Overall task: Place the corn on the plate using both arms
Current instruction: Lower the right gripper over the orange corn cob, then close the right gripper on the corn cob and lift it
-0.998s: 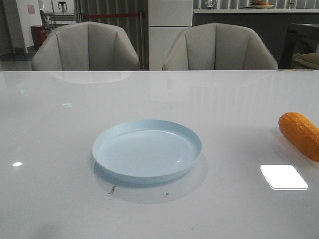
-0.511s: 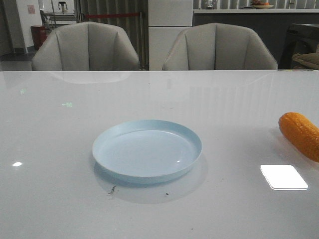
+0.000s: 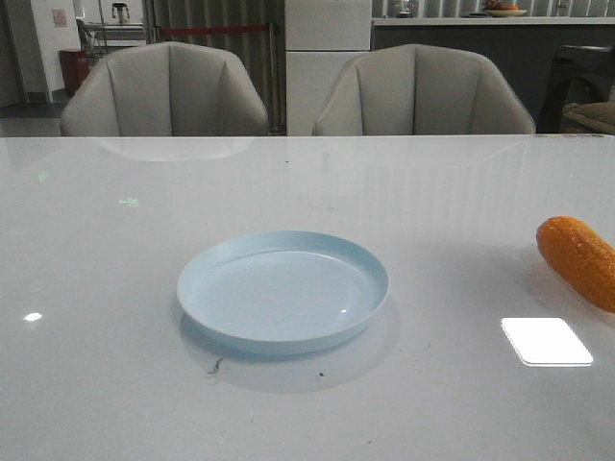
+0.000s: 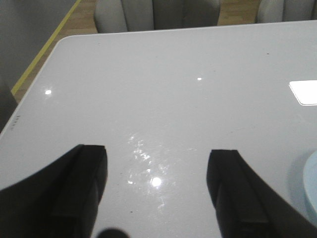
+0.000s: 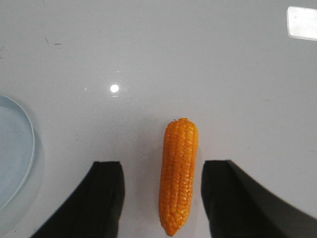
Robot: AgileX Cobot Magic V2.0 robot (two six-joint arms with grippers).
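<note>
The pale blue plate [image 3: 283,293] sits empty in the middle of the white table. The orange-yellow corn [image 3: 579,260] lies on the table at the far right edge of the front view, partly cut off. In the right wrist view the corn [image 5: 179,173] lies lengthwise between the two open black fingers of my right gripper [image 5: 163,171], with a gap to each finger; the plate's rim [image 5: 30,144] shows at the side. My left gripper [image 4: 157,158] is open and empty above bare table, with the plate's edge [image 4: 311,186] just beside it. Neither gripper shows in the front view.
A bright rectangular light reflection [image 3: 546,341] lies on the table near the corn. Two grey armchairs [image 3: 163,91] stand behind the table's far edge. The table's rounded corner [image 4: 62,40] shows in the left wrist view.
</note>
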